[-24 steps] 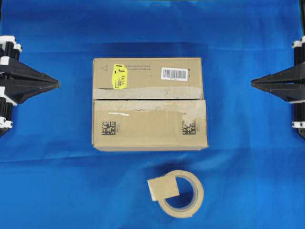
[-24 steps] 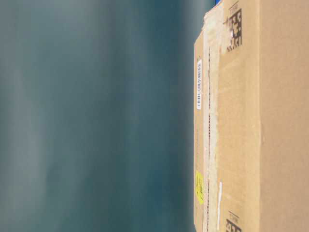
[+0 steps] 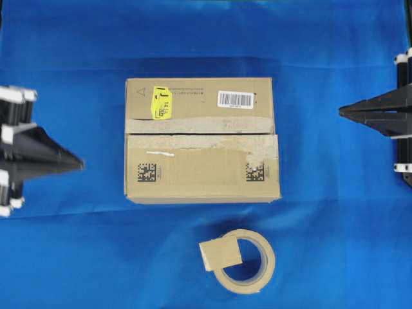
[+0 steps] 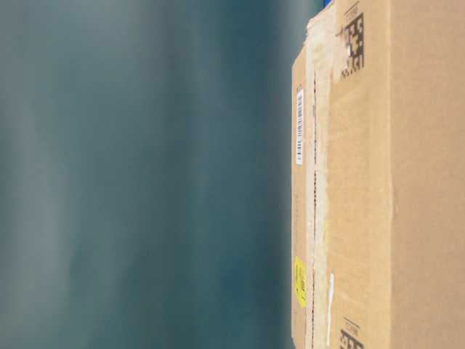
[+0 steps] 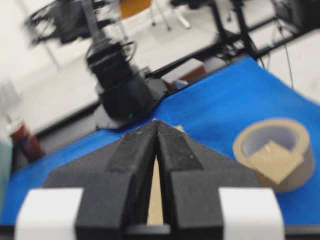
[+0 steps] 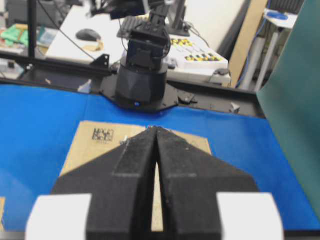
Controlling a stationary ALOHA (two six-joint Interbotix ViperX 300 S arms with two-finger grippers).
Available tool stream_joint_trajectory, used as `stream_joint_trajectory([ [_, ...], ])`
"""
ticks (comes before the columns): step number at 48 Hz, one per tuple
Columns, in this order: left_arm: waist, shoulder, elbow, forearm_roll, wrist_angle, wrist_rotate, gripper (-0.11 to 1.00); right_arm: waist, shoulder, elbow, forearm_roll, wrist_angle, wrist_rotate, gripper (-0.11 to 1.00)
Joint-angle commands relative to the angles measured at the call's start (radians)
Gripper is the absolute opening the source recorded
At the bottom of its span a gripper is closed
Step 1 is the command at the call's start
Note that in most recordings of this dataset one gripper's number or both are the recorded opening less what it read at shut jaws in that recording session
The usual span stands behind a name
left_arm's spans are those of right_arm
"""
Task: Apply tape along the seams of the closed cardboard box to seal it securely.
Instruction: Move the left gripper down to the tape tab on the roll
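The brown cardboard box [image 3: 201, 140] lies closed in the middle of the blue cloth, with a yellow sticker and a white barcode label on its far flap. Its seam [image 3: 201, 134] runs left to right between the flaps, edged with pale torn tape. The square tan piece of tape [image 3: 220, 253] sticks out from the tape roll [image 3: 246, 261] in front of the box; the left wrist view shows the tape [image 5: 273, 162] too. My left gripper [image 3: 80, 163] is shut and empty, left of the box. My right gripper [image 3: 341, 111] is shut and empty, right of the box [image 6: 100, 145].
Blue cloth [image 3: 335, 212] covers the table around the box. The table-level view is filled on its right by the box [image 4: 363, 189] turned sideways, with a blurred teal backdrop on the left. The arm bases [image 6: 145, 75] stand at the table's ends.
My left gripper has moved toward the front of the table, from level with the box's far flap to level with its near flap. The right gripper, box and tape roll have not moved.
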Motion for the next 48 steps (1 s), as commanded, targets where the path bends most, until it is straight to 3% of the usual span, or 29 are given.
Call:
stream_joint_trajectory([
  [1,-0.057,0.069,-0.023,-0.006,-0.029,0.107,0.00,0.000,0.003,-0.031,-0.003,-0.023,-0.003,0.00],
  [5,-0.092,0.123,-0.029,-0.011,-0.026,0.172,0.00,0.000,0.003,-0.038,-0.005,-0.031,-0.005,0.00],
  [14,-0.158,0.247,-0.064,-0.009,-0.025,0.201,0.03,0.000,0.002,-0.049,-0.025,-0.031,-0.006,0.00],
  [19,-0.190,0.333,-0.089,-0.005,-0.025,0.233,0.24,0.000,0.005,-0.051,-0.048,-0.031,-0.006,0.00],
  [25,-0.204,0.463,-0.132,-0.003,-0.025,0.360,0.58,0.000,0.006,-0.051,-0.061,-0.035,-0.006,0.00],
  [32,-0.204,0.632,-0.227,-0.011,-0.025,0.515,0.50,0.003,0.009,-0.051,-0.064,-0.038,-0.006,0.00],
  [48,-0.141,0.894,-0.405,-0.011,-0.023,0.767,0.50,0.020,0.011,-0.049,-0.101,-0.028,-0.005,0.00],
])
